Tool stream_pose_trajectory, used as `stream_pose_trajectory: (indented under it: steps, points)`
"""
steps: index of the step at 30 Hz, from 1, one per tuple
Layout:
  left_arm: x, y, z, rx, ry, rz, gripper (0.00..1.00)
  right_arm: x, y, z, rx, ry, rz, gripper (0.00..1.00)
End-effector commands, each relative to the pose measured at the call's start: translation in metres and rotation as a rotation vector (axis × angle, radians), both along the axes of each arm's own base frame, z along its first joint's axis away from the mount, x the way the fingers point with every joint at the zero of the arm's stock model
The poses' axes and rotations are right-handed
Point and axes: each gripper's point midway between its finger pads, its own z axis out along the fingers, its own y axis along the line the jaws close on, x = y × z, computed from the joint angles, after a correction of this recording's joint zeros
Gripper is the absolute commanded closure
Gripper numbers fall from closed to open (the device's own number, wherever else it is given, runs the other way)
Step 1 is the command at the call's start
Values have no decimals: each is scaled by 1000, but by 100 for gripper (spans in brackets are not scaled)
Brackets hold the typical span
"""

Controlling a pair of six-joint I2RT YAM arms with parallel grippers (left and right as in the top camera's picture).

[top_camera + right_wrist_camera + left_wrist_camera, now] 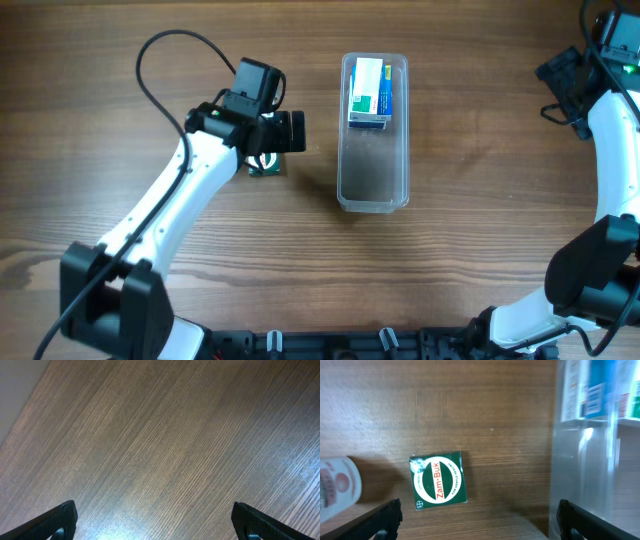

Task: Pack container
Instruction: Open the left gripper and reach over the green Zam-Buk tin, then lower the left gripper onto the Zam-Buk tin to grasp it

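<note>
The container (373, 185), a long clear tub, stands at mid-table with a blue, green and white box (369, 95) in its far end. In the left wrist view its wall (585, 465) is on the right, with the box (592, 390) seen through it. A green Zam-Buk box (439, 480) lies flat on the table left of the container, partly visible overhead (266, 169). My left gripper (480, 522) is open and empty just above it (268, 155). My right gripper (155, 520) is open and empty over bare wood at the far right (562, 78).
A small white bottle with a red and white label (337, 487) lies left of the green box; overhead it is hidden under my left arm. The table's edge shows at the top left of the right wrist view (15, 390).
</note>
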Motion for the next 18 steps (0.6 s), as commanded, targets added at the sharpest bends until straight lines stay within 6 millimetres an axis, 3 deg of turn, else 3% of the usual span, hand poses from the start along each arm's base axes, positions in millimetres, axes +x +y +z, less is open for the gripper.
stream_pose_trajectory:
  steps: [1, 10, 18]
  points:
    - [3, -2, -8, -36, 39, 84, 0, -1, -2, -9, -2, 21, -19, 0]
    - [-5, 8, -20, -2, 93, 159, 0, -1, -2, -9, -2, 21, -19, 0]
    - [-12, 11, -61, 45, 211, 191, 0, -1, -2, -9, -2, 21, -19, 0]
